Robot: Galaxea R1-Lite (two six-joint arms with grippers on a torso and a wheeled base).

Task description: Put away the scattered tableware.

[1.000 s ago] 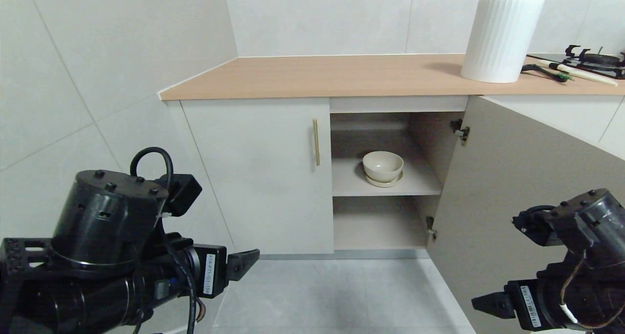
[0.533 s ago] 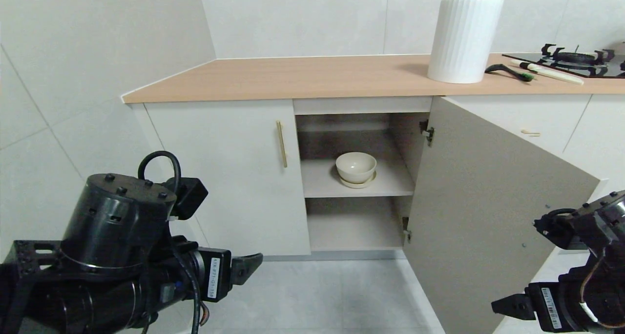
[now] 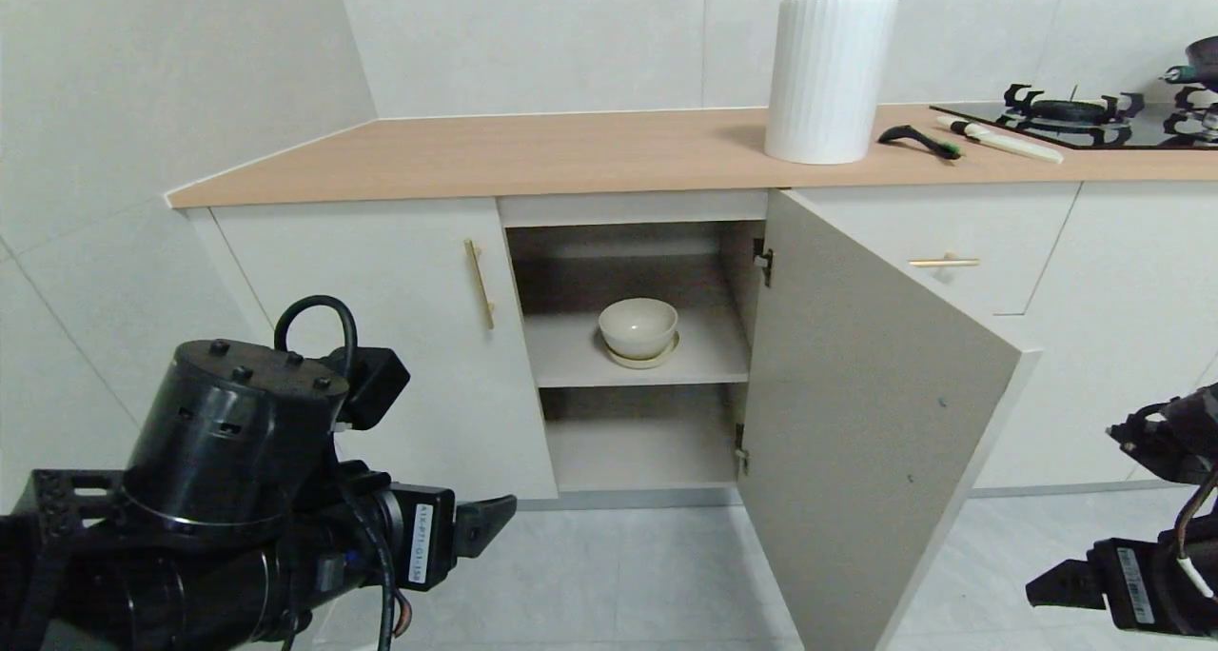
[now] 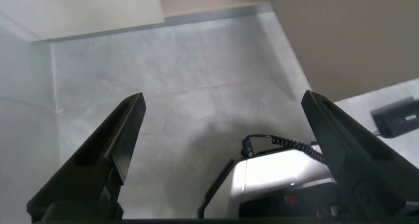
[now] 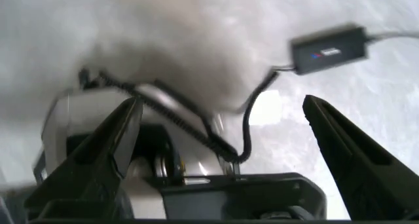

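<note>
— Seen the whole head view slide leftwards over the last second? Reads as the camera turning right, not as the cupboard moving.

— Agreed. Brings more of the pale wooden countertop (image 3: 523,151) into sight, plus the black gas hob (image 3: 1075,118) beyond the tall white ribbed cylinder (image 3: 826,78).

— And the tableware?

— Unmoved. Found the cream ceramic bowl (image 3: 638,325) sitting on the small cream plate (image 3: 645,359), on the upper shelf (image 3: 699,361) inside the cupboard, beside the open grey door (image 3: 856,394). Looks put away already.

— Tools?

— Spread wide and holding nothing on the left gripper (image 4: 221,103), hanging over the grey floor tiles (image 4: 196,54). Same on the right gripper (image 5: 222,103): wide, empty, low at the right edge of the head view.

— Meaning for the task?

— Probably a move to get the right gripper round to the open door, to close it. Still in sight: a black-handled utensil (image 3: 918,140) and a cream-handled tool (image 3: 999,141) lying on the countertop just beside the cylinder. Cannot tell whether those count as tableware. Worth minding the open door while swinging round.
</note>
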